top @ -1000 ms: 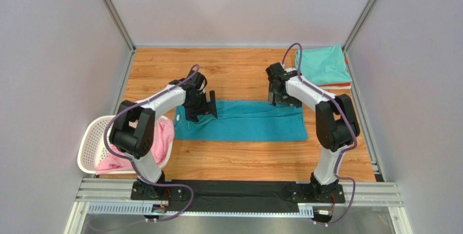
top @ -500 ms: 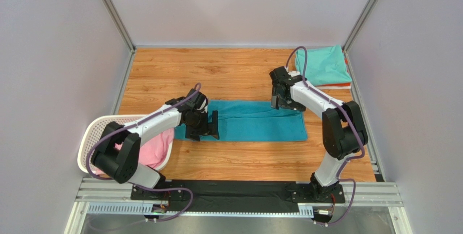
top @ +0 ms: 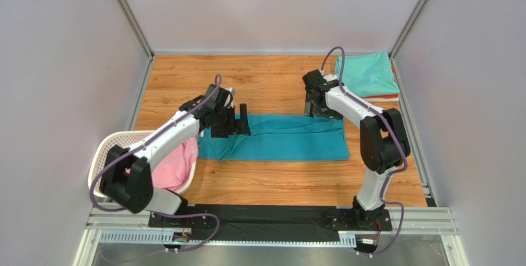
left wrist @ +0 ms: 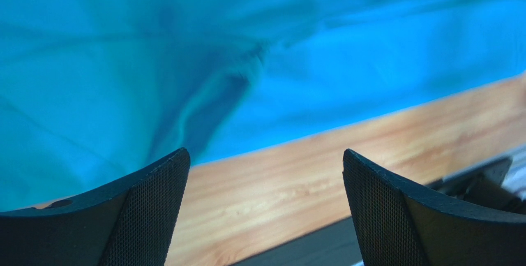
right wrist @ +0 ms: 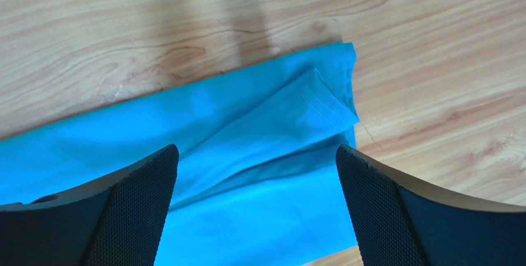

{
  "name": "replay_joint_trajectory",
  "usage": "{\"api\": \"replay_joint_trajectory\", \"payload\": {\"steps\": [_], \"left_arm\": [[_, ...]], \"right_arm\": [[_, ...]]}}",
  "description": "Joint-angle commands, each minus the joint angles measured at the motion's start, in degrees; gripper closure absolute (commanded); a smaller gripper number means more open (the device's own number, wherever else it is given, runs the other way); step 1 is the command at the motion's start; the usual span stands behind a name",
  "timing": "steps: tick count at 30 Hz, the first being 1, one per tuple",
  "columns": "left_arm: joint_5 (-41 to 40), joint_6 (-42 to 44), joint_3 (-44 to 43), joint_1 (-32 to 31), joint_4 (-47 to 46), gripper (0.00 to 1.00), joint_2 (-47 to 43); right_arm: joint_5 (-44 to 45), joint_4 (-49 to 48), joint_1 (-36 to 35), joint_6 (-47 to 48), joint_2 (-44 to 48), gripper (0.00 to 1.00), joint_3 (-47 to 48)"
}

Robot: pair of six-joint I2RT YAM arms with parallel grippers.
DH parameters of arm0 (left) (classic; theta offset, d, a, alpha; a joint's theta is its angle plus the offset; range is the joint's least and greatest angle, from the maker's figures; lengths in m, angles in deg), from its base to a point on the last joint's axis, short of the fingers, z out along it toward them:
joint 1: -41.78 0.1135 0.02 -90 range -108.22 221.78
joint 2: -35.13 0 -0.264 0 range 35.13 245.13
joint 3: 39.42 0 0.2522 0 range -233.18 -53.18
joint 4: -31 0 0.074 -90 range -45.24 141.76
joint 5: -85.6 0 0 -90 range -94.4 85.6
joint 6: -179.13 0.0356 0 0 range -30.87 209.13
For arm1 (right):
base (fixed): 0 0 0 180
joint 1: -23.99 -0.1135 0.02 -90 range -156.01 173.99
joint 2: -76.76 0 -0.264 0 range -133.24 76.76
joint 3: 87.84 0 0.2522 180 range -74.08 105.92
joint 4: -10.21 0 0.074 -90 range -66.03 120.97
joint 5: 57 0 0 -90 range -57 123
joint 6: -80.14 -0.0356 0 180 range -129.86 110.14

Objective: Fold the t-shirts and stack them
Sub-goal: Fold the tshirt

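Observation:
The deep teal t-shirt (top: 278,138) lies as a long folded strip across the middle of the table. It fills the upper part of the left wrist view (left wrist: 185,62) and shows in the right wrist view (right wrist: 247,149). My left gripper (top: 233,123) is open and empty over the strip's left end. My right gripper (top: 316,110) is open and empty over the strip's far right corner. The mint green t-shirt (top: 367,75) lies folded at the back right on top of the orange t-shirt (top: 386,97), of which only an edge shows. The pink t-shirt (top: 170,170) lies in the basket.
A white lattice basket (top: 108,161) sits at the table's front left edge. Metal frame posts and grey walls enclose the wooden table (top: 271,179) on three sides. A black rail runs along the near edge.
My left gripper has risen over the strip's left end. My right gripper has shifted slightly back and left. The teal shirt stays flat.

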Motion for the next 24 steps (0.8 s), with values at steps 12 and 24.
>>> {"api": "replay_joint_trajectory", "payload": {"steps": [12, 24], "left_arm": [[4.9, -2.5, -7.2, 7.4, -4.9, 0.00, 22.3], [-3.1, -3.6, -3.7, 8.3, -1.7, 0.00, 21.4]], "right_arm": [[1.2, -1.0, 3.6, 1.5, -6.8, 0.00, 1.9], [4.8, -0.6, 11.3, 0.9, 8.5, 0.00, -13.2]]}}
